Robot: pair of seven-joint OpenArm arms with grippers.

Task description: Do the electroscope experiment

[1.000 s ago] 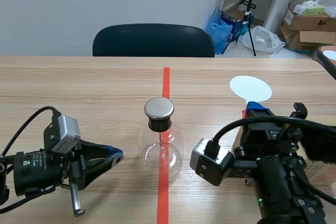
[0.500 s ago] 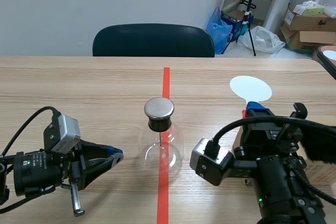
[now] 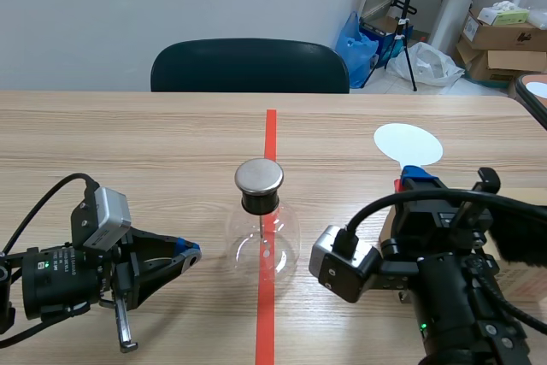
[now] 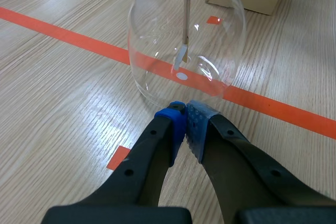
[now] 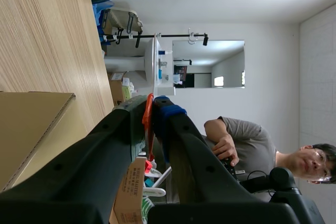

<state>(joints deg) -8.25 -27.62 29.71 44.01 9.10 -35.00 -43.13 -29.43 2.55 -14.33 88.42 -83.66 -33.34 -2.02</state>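
The right gripper (image 5: 151, 109) pinches the white disc wand (image 3: 408, 144) by its orange handle (image 5: 148, 125), presumably to touch the electroscope cap (image 3: 259, 175); the left gripper (image 4: 185, 113) sits closed, empty.

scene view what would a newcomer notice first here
The round glass flask with its metal cap stands mid-table on the orange-red tape line. The left gripper lies low beside it, shut, tips aimed at the glass. At the right, the right gripper is shut on an orange-red handle, with a white disc just beyond it.
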